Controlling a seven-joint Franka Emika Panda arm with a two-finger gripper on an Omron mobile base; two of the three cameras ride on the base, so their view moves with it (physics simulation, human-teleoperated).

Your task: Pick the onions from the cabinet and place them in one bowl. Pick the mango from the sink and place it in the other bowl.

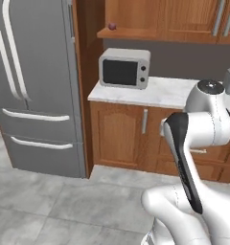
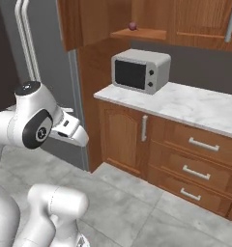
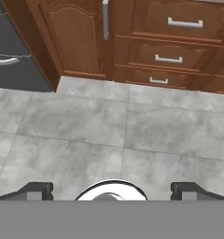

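While the arm sat folded low in front of the base, the tool (image 3: pixel 112 191) pointed down at the grey floor (image 3: pixel 109 126) with its tips spread wide and nothing between them. At the left stood one grey fridge (image 1: pixel 35 86). Right of it, one reddish-purple onion (image 1: pixel 112 26) lay on the open shelf of the cabinet (image 1: pixel 136 19), high above one microwave (image 1: pixel 124 67) that sat on the white worktop (image 1: pixel 150 91). I could count only that single onion; a second one, both bowls, the mango and the sink were not to be counted from here. Below the worktop were one cupboard door (image 3: pixel 72 37) and three drawers (image 3: pixel 172 51).

The risks, as I judged them: the onion was round and lay on the open shelf, so a nudge from a tip could roll it off onto the microwave or floor. The reach was high and the microwave stood directly beneath, so the forearm might strike it on the way up. The cabinet's open door by the fridge could also catch the elbow.
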